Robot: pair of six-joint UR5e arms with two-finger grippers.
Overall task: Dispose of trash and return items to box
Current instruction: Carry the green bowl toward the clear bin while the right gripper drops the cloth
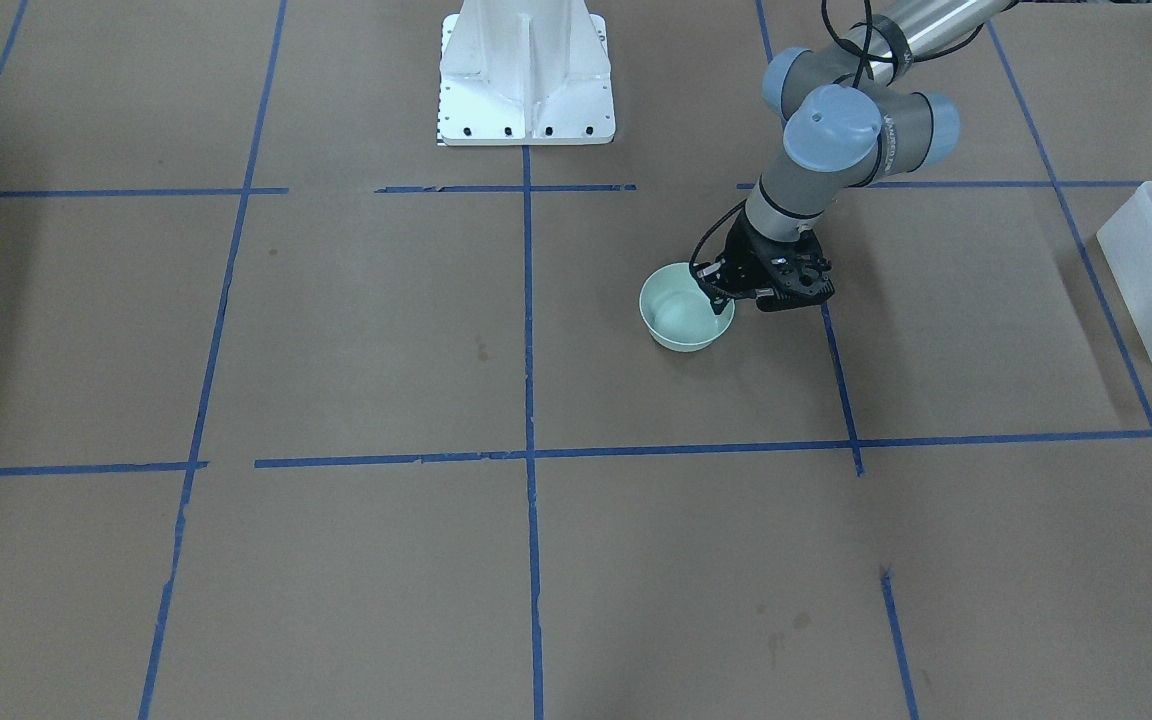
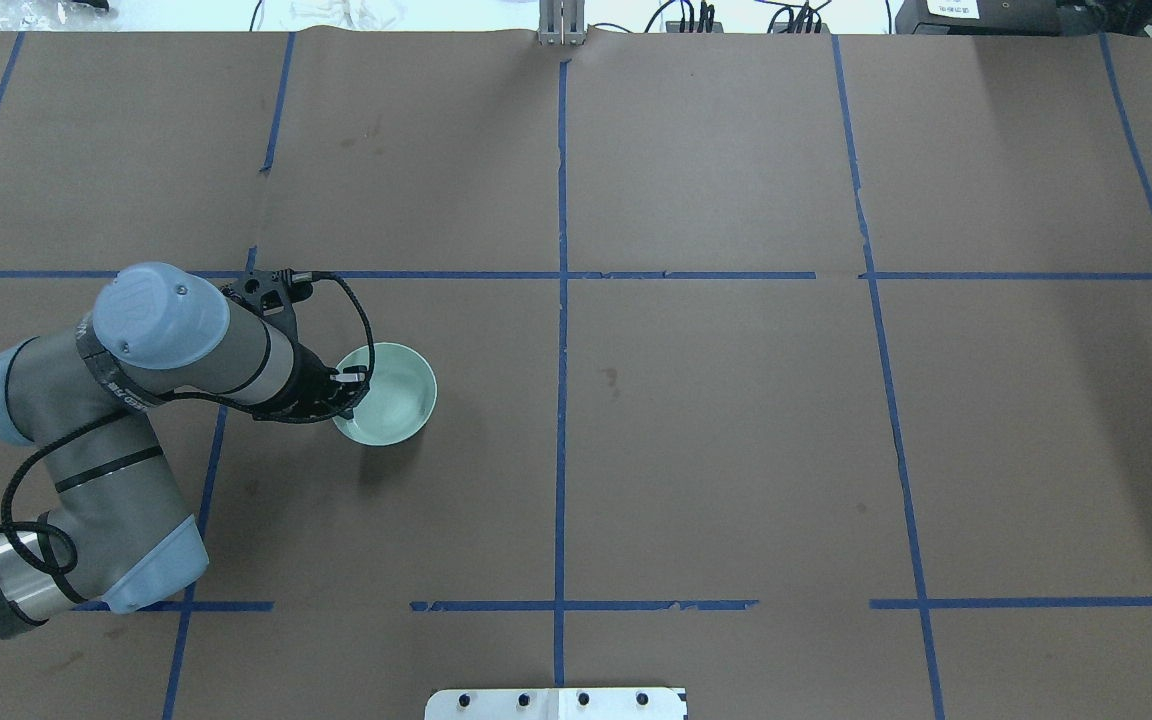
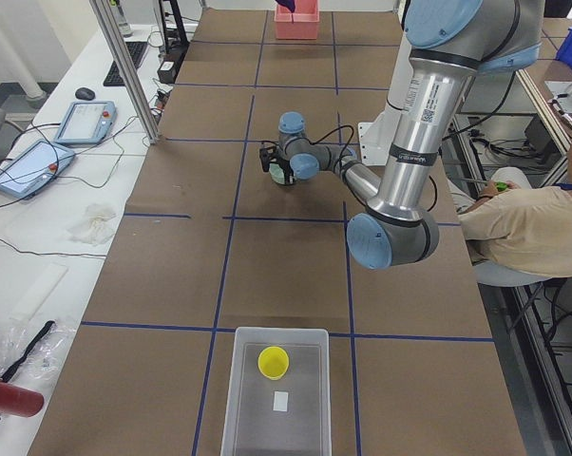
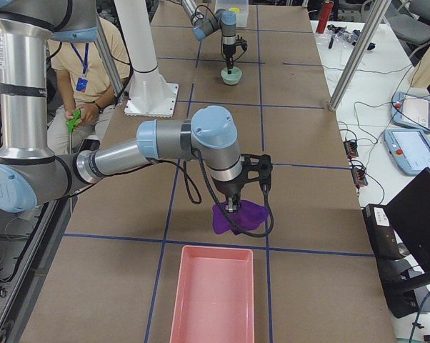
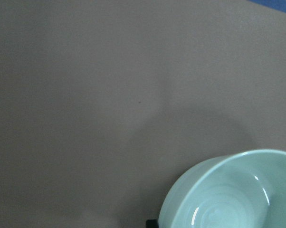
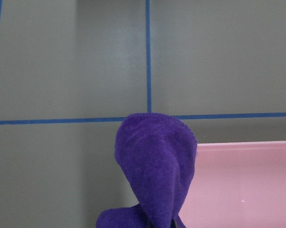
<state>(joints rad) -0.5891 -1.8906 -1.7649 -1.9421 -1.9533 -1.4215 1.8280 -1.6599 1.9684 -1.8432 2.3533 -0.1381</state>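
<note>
The mint-green bowl (image 1: 678, 318) sits upright left of the table's middle; it also shows in the overhead view (image 2: 394, 398) and the left wrist view (image 5: 228, 194). My left gripper (image 1: 721, 300) is at the bowl's rim on the left side, one finger inside and one outside, shut on the rim. The yellow cup (image 3: 273, 362) stands inside the frosted white box (image 3: 243, 380) at the table's left end. My right gripper (image 4: 231, 207) holds a purple cloth (image 6: 155, 175) hanging well above the table.
A pink tray (image 4: 211, 300) lies at the table's right end, just beyond the hanging cloth. A white card (image 3: 280, 401) lies in the box beside the cup. The robot's white base (image 1: 526, 90) stands at the table's near edge. An operator sits beside the table.
</note>
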